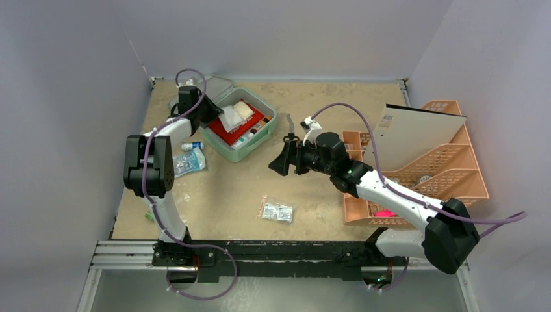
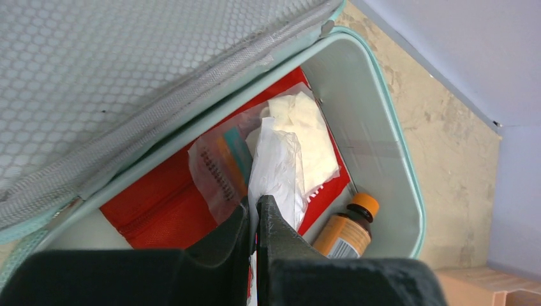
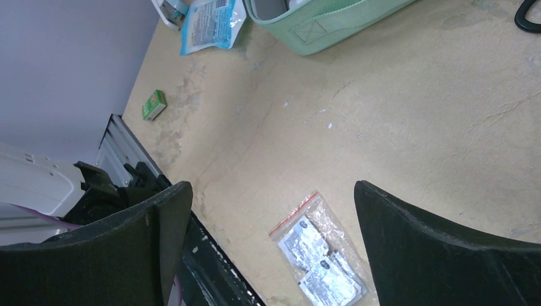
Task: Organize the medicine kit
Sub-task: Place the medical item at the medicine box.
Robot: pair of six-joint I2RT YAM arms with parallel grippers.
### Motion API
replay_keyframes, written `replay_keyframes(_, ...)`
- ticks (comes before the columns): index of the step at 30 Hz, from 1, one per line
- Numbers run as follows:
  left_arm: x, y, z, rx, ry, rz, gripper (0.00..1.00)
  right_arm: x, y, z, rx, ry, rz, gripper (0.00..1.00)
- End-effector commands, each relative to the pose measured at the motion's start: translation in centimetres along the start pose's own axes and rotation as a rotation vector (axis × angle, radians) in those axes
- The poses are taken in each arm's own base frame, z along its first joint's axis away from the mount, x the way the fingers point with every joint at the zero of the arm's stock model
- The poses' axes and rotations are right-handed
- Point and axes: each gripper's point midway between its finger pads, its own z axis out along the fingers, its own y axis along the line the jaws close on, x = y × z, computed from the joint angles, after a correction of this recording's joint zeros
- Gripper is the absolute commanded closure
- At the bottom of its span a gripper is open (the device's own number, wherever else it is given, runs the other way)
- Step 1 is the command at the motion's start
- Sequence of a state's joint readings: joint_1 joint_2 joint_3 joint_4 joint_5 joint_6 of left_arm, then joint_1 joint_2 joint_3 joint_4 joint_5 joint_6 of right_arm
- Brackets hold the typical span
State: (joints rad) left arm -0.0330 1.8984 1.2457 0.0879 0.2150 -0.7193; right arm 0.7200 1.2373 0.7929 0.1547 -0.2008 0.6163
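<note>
Two arms work over a tan table (image 1: 338,117). The medicine kit (image 1: 225,149), a mint-green hinged case, stands open near the table's far left corner, its lid (image 2: 127,76), lined with grey honeycomb mesh, thrown back toward the far edge. Inside lie a red pouch (image 2: 159,213), a flat clear bag (image 2: 220,169) with printed contents on top of it, and an amber bottle (image 2: 348,231) with an orange cap against the case's wall.

The left gripper (image 2: 255,207) is poised over the case, its jaws pressed together on a clear packet of white material (image 2: 277,166) that hangs into the open interior.

The right gripper (image 1: 281,160) is held above the middle of the table with its jaws spread wide and nothing between them. Under it, toward the near edge, lies a zip bag of foil sachets (image 3: 319,271). A blue-and-white packet (image 1: 188,162) lies just beside the kit toward the left edge. A small green box (image 3: 154,104) sits by the left edge near the near corner. A peach lattice rack (image 1: 448,172) holding a white board (image 1: 416,133) occupies the right edge.
</note>
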Motion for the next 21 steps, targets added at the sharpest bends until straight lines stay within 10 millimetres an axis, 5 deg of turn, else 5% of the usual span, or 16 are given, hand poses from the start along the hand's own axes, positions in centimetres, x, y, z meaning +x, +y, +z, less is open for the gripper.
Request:
replay_keyframes(1, -2.3, 0.6, 0.2, -0.033, -0.084, 0.055, 1.00, -1.8, 1.2, -0.1, -0.028, -0.042, -0.030, 0.01)
replay_keyframes(9, -2.0, 2.8, -0.2, -0.131, -0.110, 0.057, 0.96, -1.9, 1.3, -0.1, -0.030, -0.046, -0.029, 0.01)
replay_keyframes(16, -2.5, 3.0, -0.5, -0.162, -0.117, 0.057, 0.64, -1.9, 1.4, -0.1, -0.029, -0.041, -0.030, 0.01)
replay_keyframes(21, -3.1, 2.4, -0.8, -0.162, -0.109, 0.069, 0.56, -1.9, 1.2, -0.1, -0.019, -0.036, -0.029, 0.01)
